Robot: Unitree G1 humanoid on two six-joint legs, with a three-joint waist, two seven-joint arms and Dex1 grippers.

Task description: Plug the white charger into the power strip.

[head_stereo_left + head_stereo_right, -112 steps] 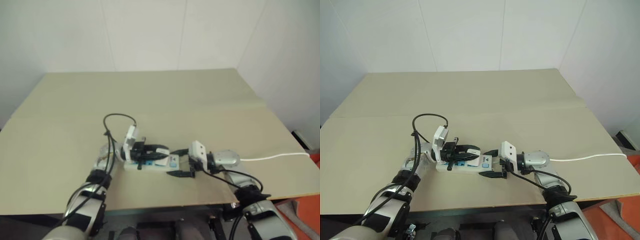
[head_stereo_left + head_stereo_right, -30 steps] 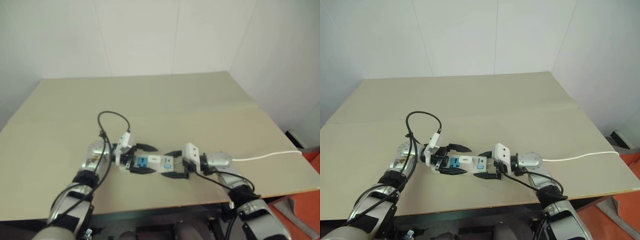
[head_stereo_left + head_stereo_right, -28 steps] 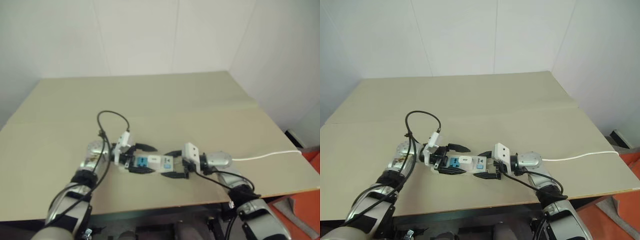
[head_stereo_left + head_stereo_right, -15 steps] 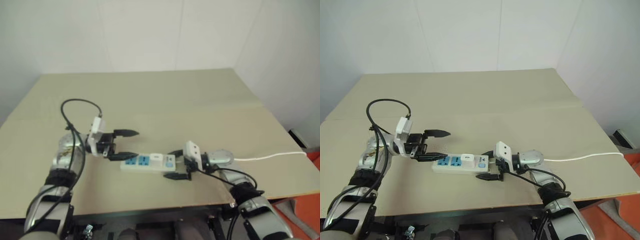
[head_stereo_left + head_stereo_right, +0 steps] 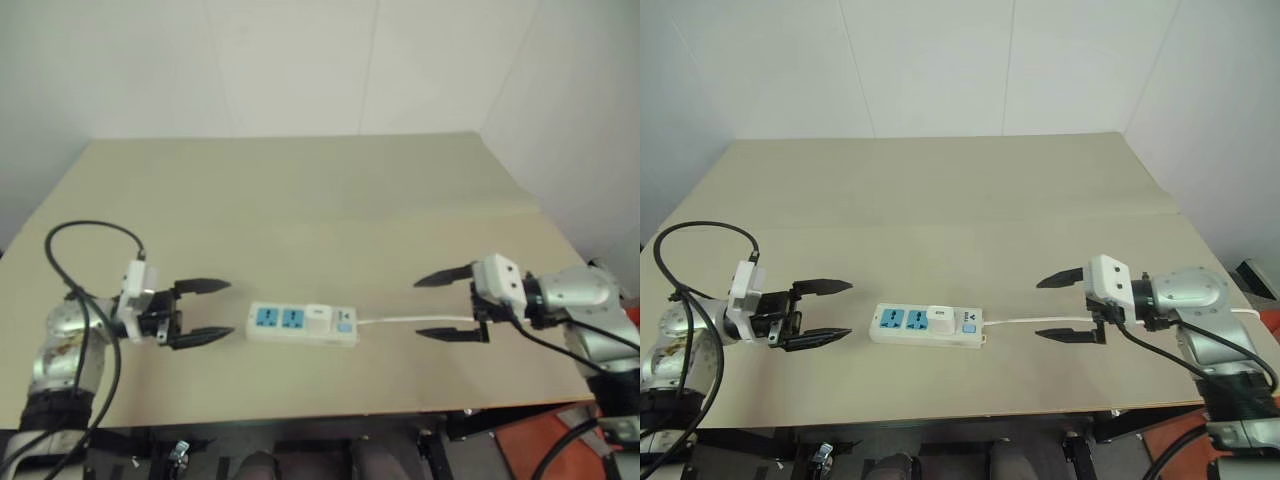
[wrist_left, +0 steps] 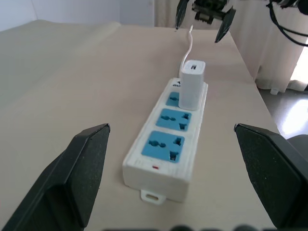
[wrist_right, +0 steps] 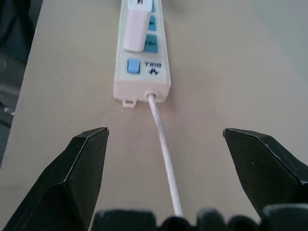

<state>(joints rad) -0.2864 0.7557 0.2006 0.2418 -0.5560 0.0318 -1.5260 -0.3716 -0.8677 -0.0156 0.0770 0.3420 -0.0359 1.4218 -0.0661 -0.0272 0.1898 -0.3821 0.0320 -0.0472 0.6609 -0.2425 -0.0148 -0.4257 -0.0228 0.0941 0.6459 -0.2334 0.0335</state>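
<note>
Tabletop (image 5: 940,190) of plain beige board runs to white walls at the far side. Near its front edge lies the power strip (image 5: 902,322), its thin cable (image 5: 1025,320) trailing right, the white charger (image 5: 938,316) standing in its rightmost socket. My left gripper (image 5: 822,312) and right gripper (image 5: 1062,305) hang released, well apart either side.

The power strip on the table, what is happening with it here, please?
The white charger stands upright in the power strip, in the socket nearest the switch; the other two blue sockets are free. The strip lies flat on the table, its cable running toward the right gripper. Both grippers are open and apart from it, the left gripper off its other end.
</note>
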